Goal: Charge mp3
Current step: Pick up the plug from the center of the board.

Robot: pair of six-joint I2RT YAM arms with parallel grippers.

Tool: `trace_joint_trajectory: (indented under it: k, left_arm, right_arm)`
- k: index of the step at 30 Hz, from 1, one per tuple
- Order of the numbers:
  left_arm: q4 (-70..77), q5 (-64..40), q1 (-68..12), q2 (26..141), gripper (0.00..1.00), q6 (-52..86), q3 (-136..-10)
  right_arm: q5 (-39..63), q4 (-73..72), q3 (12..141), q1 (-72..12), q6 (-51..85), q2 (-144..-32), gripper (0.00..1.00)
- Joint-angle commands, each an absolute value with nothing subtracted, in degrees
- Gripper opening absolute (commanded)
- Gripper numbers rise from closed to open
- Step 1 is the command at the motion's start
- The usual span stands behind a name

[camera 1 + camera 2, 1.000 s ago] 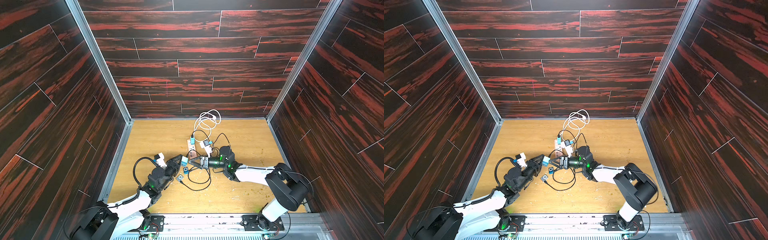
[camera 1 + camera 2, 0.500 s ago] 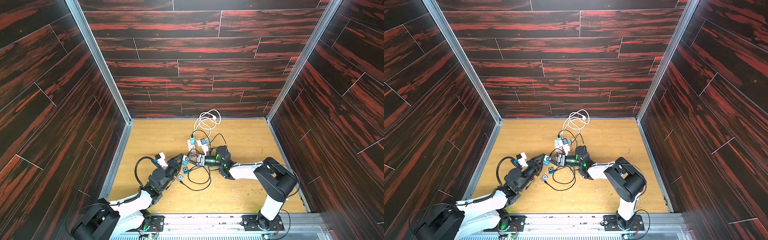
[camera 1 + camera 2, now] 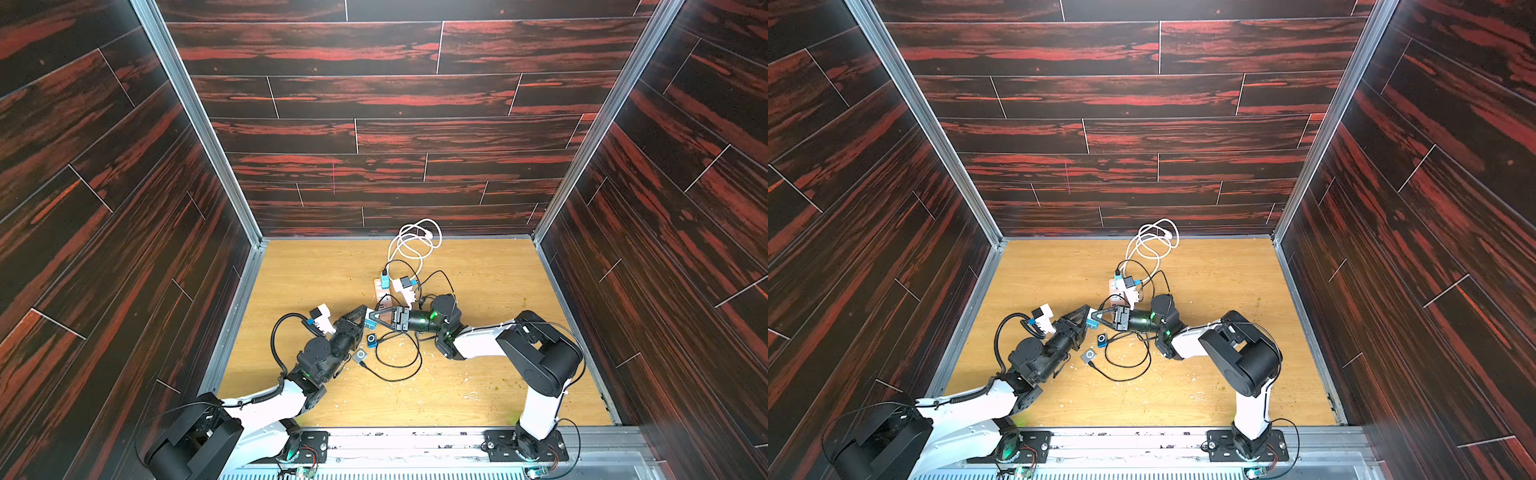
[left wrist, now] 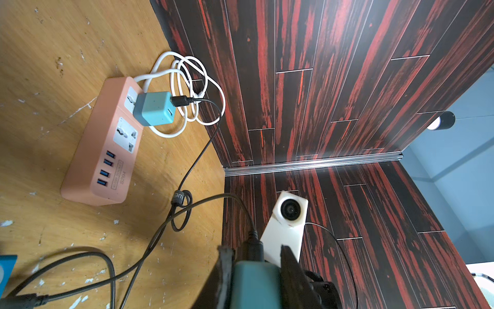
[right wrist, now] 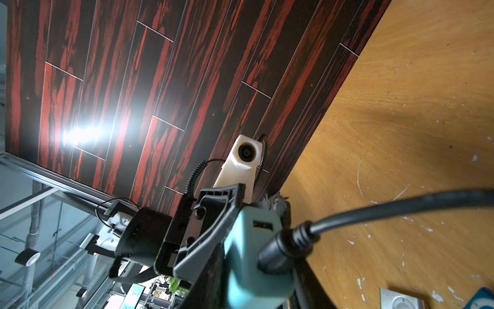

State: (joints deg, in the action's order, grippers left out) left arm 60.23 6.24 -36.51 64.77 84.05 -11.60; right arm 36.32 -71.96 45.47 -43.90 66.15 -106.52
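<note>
My left gripper (image 4: 255, 251) is shut on a teal charger (image 4: 254, 283) with a black cable plug (image 4: 252, 248) in its end, held well above the wooden floor. My right gripper (image 5: 258, 263) meets it from the opposite side, its dark fingers (image 5: 211, 278) pressed along the charger (image 5: 251, 256) on both sides of the plug (image 5: 283, 248). In both top views the two grippers touch tip to tip (image 3: 368, 318) (image 3: 1091, 319). A blue mp3 (image 3: 372, 340) and a silver mp3 (image 3: 360, 356) lie on the floor below them, among black cable loops (image 3: 395, 357).
A pink power strip (image 4: 107, 149) lies behind the grippers, with a second teal charger (image 4: 155, 108) plugged in and a white cable coil (image 3: 415, 241) near the back wall. Dark wood walls enclose the floor on three sides.
My right gripper has slid left to the charger held by the left gripper, and its jaws have narrowed around it. The left arm has hardly moved.
</note>
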Motion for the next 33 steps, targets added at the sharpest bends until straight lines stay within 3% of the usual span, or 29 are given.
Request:
trace_joint_trajectory:
  k: [1,7,9,12,16,21,26,29,33]
  left_arm:
    - [55.4,6.5,-36.8,64.6,0.00,84.6,-12.9]
    - [52.3,6.2,-36.8,63.6,0.18,84.9,-13.4]
    - [50.0,5.9,-36.8,62.7,0.28,84.9,-13.9]
    - [44.2,6.3,-36.7,60.2,0.54,84.8,-14.8]
    - [36.2,6.3,-36.1,55.9,0.68,83.1,-15.6]
    - [20.2,5.1,-33.1,48.0,0.74,78.9,-18.5]
    - [1.7,6.8,-31.4,42.8,0.74,72.0,-23.2]
    - [-1.3,7.2,-31.2,41.6,0.74,71.0,-23.1]
    - [-1.4,7.0,-30.9,40.6,0.74,71.2,-21.7]
  right_arm:
    - [38.6,-79.6,45.9,-44.8,65.3,-107.5,0.19]
    - [38.0,-81.4,44.8,-44.6,65.5,-107.2,0.07]
    - [37.1,-80.6,44.0,-44.5,64.5,-106.4,0.04]
    - [36.1,-78.2,43.1,-44.1,62.2,-105.2,0.02]
    - [33.2,-73.0,41.7,-43.7,57.7,-103.6,0.00]
    - [26.4,-65.5,40.0,-42.7,51.2,-101.1,0.00]
    - [9.6,-47.1,42.3,-43.4,40.4,-96.7,0.00]
    - [0.2,-34.9,46.9,-44.5,34.4,-97.1,0.00]
    - [-7.3,-30.3,50.6,-45.2,31.4,-100.6,0.00]
